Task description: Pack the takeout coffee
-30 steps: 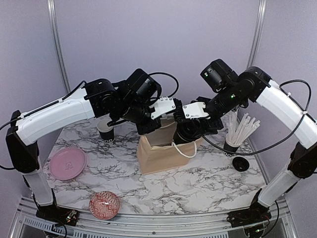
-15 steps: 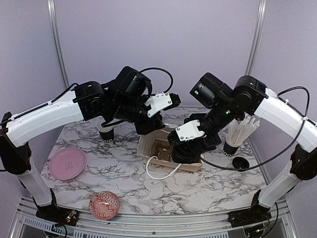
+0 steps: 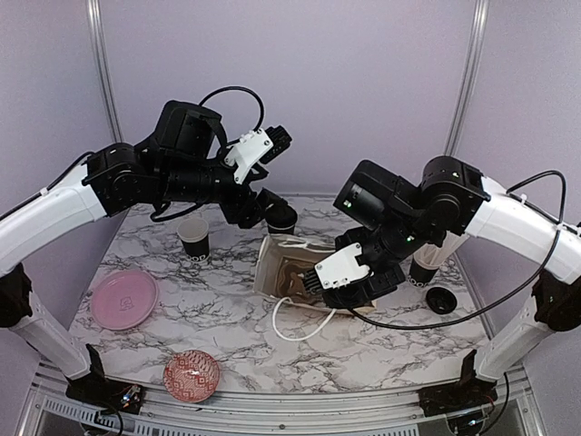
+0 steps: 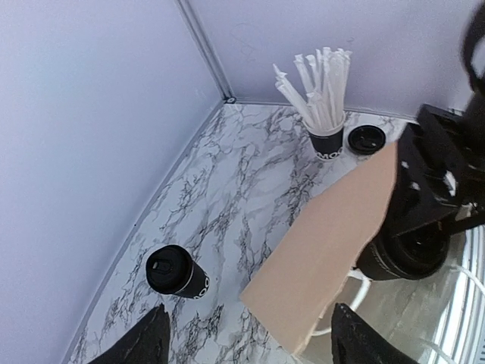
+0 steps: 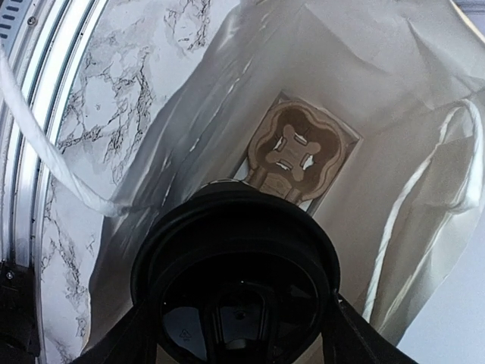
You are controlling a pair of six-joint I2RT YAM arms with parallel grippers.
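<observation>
A brown paper bag (image 3: 283, 272) stands tilted mid-table with its mouth up and toward the front; in the left wrist view the bag (image 4: 333, 235) shows its plain side. My right gripper (image 3: 349, 282) is shut on a lidded takeout coffee (image 5: 235, 280) at the bag's mouth, above a cardboard cup carrier (image 5: 299, 148) deep inside. My left gripper (image 3: 259, 204) hangs open and empty above the back of the table; its fingers (image 4: 148, 343) stand wide. A second lidded coffee (image 4: 176, 271) stands near the back wall. An open lidless cup (image 3: 193, 238) stands at the back left.
A black cup of white straws (image 4: 327, 140) and a loose black lid (image 4: 365, 139) sit at the right. A pink plate (image 3: 124, 298) and a red patterned bowl (image 3: 192, 374) lie front left. The bag's white handle (image 3: 300, 322) loops onto the table.
My left gripper opened, let go of the bag and rose back-left. The bag tipped from upright toward the front. My right gripper moved down and forward with its cup.
</observation>
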